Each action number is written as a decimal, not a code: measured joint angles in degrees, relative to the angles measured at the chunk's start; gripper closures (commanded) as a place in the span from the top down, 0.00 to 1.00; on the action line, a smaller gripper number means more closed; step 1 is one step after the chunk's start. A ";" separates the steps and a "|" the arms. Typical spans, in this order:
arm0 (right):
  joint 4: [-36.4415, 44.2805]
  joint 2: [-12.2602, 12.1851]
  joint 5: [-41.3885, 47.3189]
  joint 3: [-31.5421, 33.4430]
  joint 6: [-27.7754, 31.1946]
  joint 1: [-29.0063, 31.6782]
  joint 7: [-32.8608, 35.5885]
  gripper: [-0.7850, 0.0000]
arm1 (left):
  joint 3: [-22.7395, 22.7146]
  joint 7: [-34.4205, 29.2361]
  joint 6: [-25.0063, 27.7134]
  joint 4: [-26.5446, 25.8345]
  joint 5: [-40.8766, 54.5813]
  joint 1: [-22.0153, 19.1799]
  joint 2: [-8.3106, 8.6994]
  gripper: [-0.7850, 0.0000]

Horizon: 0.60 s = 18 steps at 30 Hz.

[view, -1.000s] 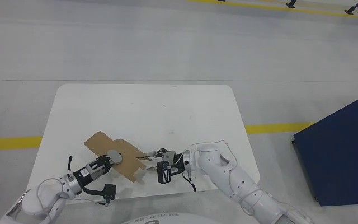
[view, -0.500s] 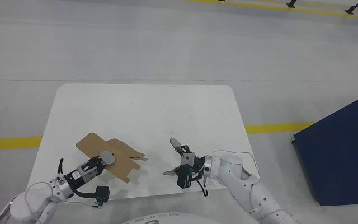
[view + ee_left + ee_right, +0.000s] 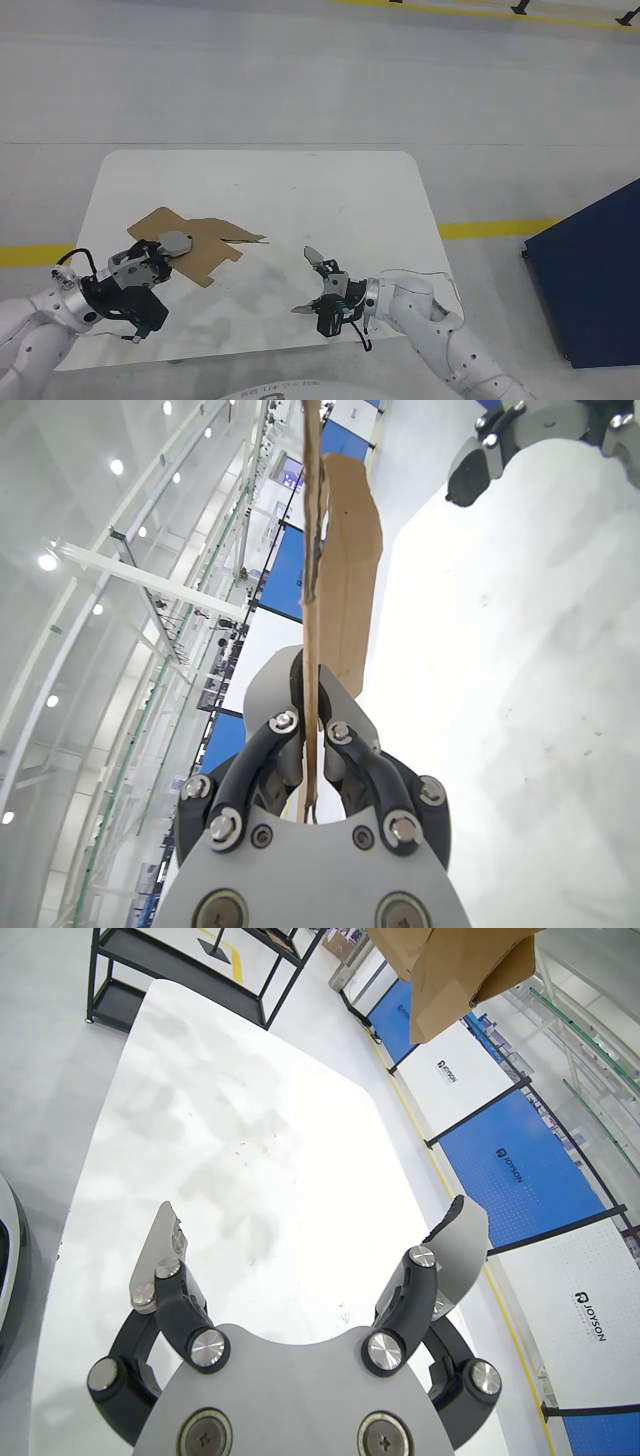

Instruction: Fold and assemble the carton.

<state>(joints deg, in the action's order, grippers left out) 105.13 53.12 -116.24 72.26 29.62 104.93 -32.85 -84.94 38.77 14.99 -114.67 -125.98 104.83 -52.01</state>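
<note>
Carton: the carton (image 3: 205,248) is hanging flat and unfolded over the left part of the tabletop (image 3: 300,190). It is apparently being held clear of the surface, since the right wrist view is showing its brown panels well above the tabletop's far edge.
Left pincer: the left pincer (image 3: 172,243) is grasping the carton. In the left wrist view its jaws are pressing on both faces of the sheet, which is running edge-on away from the camera.
Right pincer: the right pincer (image 3: 305,282) is released, with its jaws spread wide and nothing between them. It is hovering over the near middle of the tabletop, apart from the carton.
Key relation: the carton's long axis is running across the tabletop, from the left pincer towards the right one. Its notched free end is pointing at the middle, stopping short of the right pincer's open jaws, to their left. The right arm is the only free one, so that free end is judged to be the edge it would be taking next.
Hard to tell: the carton's height above the tabletop is not readable. The crease lines are barely showing from above. The patch under the left pincer is hidden, and both wrist views are cutting off the carton's upper part.
</note>
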 measured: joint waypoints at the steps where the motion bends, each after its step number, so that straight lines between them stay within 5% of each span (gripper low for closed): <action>1: 0.00 0.00 0.00 0.00 0.00 0.00 0.00 1.00 | 0.02 0.00 -0.57 0.02 -0.24 -0.01 0.00 0.00; 18: 0.00 0.00 0.00 0.00 0.00 0.00 0.00 1.00 | 0.02 0.02 -0.76 0.03 -0.29 -0.02 0.00 0.00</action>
<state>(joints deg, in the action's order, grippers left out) 105.13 53.12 -116.24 72.26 29.62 104.93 -32.85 -84.92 38.78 14.23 -114.64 -126.27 104.81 -52.02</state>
